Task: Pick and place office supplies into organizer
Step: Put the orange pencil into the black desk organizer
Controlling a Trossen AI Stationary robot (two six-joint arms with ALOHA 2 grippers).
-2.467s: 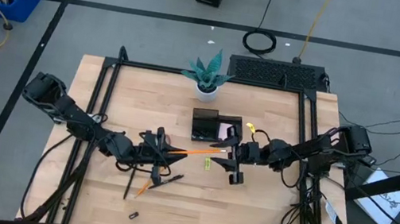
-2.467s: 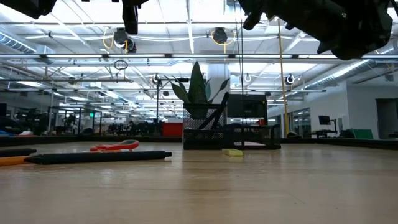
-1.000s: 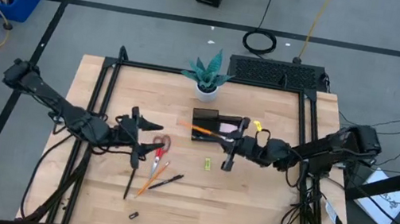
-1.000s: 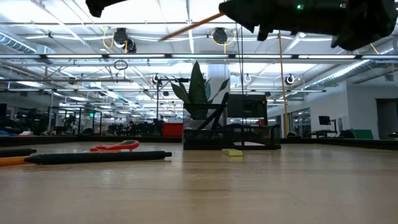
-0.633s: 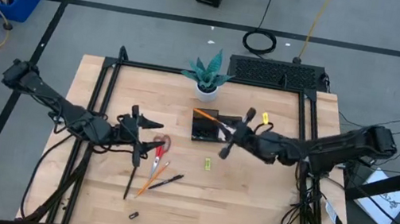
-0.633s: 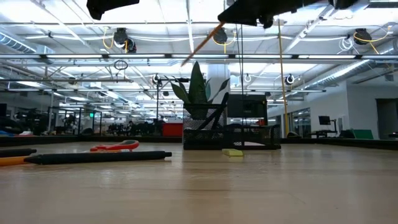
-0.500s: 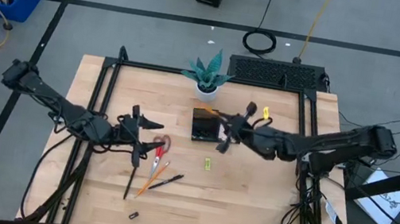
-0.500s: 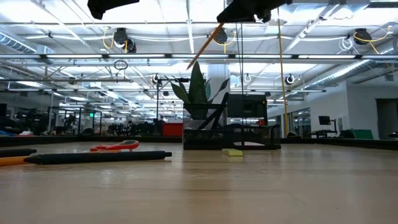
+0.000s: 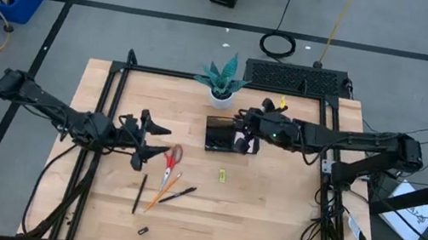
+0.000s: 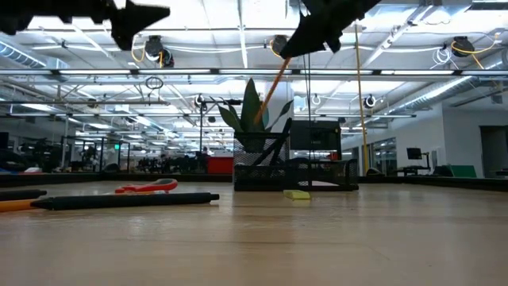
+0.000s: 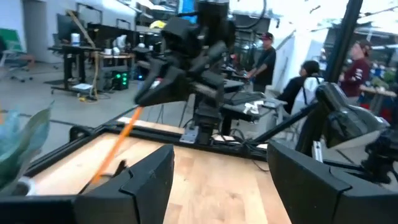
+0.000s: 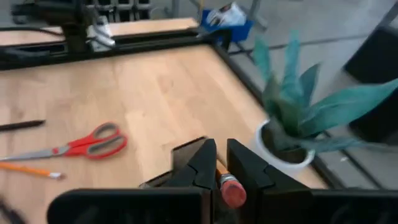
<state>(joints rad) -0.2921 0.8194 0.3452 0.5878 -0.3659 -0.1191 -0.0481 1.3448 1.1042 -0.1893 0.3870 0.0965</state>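
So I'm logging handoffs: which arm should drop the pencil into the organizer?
Right: its gripper holds the pencil tilted above the organizer. The left gripper sits open by the scissors.

No text, label or number is legible anywhere.

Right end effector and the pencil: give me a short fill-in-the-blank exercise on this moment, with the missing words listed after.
1. The right end effector is shut on an orange ____.
2. It holds that item tilted above the black ____, beside the plant.
3. The left end effector is open above the table, near the red-handled ____.
4. On the table between organizer and front edge lies a small yellow-green ____.

Missing words: pencil; organizer; scissors; eraser.
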